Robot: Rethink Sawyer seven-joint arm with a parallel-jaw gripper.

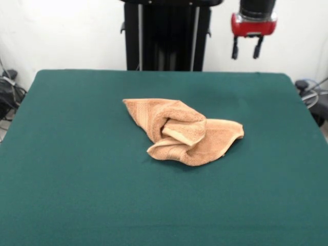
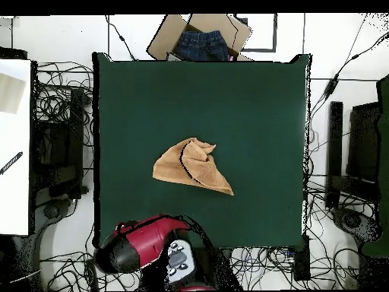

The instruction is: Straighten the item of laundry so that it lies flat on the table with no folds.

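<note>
The orange-tan towel (image 1: pixel 183 131) lies crumpled near the middle of the dark green table (image 1: pixel 77 154). Its edges are folded over one another into a rolled lump, and one corner points to the far left. In the overhead view the towel (image 2: pixel 190 166) forms a rough triangle on the table (image 2: pixel 251 114). My gripper (image 1: pixel 246 49) hangs high above the table's far right edge, well away from the towel. Its two black fingers are apart and hold nothing. In the overhead view only the red and black arm (image 2: pixel 144 243) shows, at the table's bottom edge.
The black pedestal (image 1: pixel 166 36) stands behind the table's far edge. A cardboard box holding blue jeans (image 2: pixel 201 39) sits beyond the table's top edge in the overhead view. Cables lie on the floor on all sides. A white surface (image 2: pixel 15 144) stands at the left.
</note>
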